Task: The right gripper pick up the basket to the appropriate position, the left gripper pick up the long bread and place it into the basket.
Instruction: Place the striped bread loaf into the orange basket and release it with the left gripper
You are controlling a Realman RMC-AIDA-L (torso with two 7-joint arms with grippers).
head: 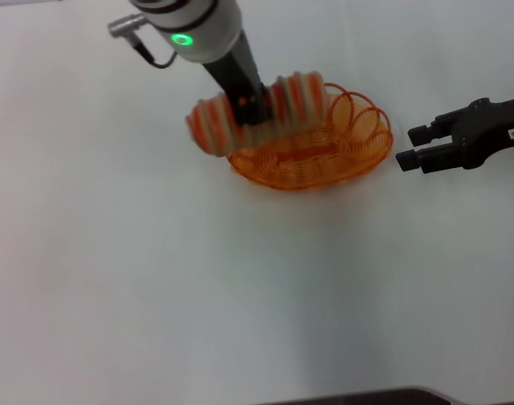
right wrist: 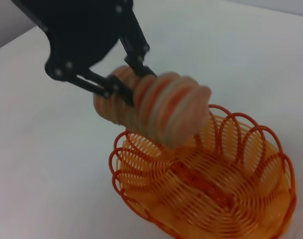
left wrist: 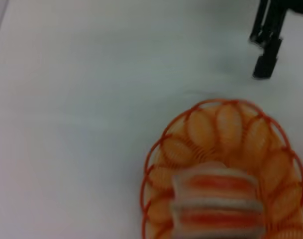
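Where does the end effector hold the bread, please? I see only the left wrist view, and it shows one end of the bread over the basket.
Observer: The left end effector grips the long bread near its middle, with its fingers closed across the loaf.
Operator: Is the bread already lying in the basket?
Observer: No. In the right wrist view it hangs above the basket, whose floor is bare. In the head view one end sticks out past the rim on the robot's left.
Operator: And the other arm, does it hold the basket?
Observer: No. The right end effector is on the basket's right, apart from it, with its fingers open and nothing between them.
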